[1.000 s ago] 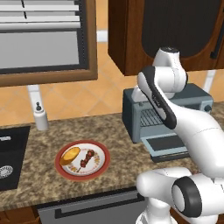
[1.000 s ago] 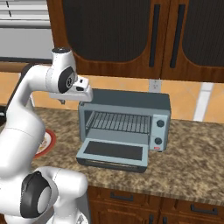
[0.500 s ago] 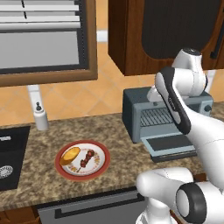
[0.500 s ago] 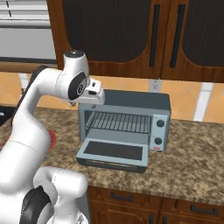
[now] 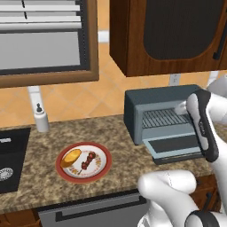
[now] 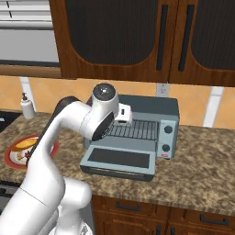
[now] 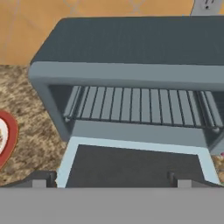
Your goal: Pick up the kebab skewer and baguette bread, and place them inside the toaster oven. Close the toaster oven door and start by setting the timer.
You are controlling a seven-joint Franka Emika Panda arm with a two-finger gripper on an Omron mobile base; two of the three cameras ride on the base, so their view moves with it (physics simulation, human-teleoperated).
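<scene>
So the food is sitting on a red-rimmed plate (image 5: 65, 174) on the granite surface (image 5: 40, 142), well to the left of the toaster oven (image 5: 146, 99), and neither piece has made it inside. The kebab skewer (image 5: 88, 160) looks like the fiddly one: a thin stiff stick with small meat chunks, probably very light and likely to roll or pivot if pinched off-centre, so the sensible hold is across the chunky middle and not the bare stick. The baguette bread (image 5: 71, 157) lies just beside it on the same plate, stubby and rounded, probably light with a bit of give, so a grip across its short width near the middle should do without crushing it. Count-wise: one skewer, one bread piece, one plate, one oven with one wire rack (image 7: 140, 106), and a white bottle (image 5: 41, 117) near the back wall. The toaster oven door (image 6: 118, 161) is folded down flat and the rack is bare. The arm hangs in front of the oven mouth; in the hand view only dark tips show at the bottom, so whether the jaws are spread or pinched can't be told, though nothing seems to be between them.
</scene>
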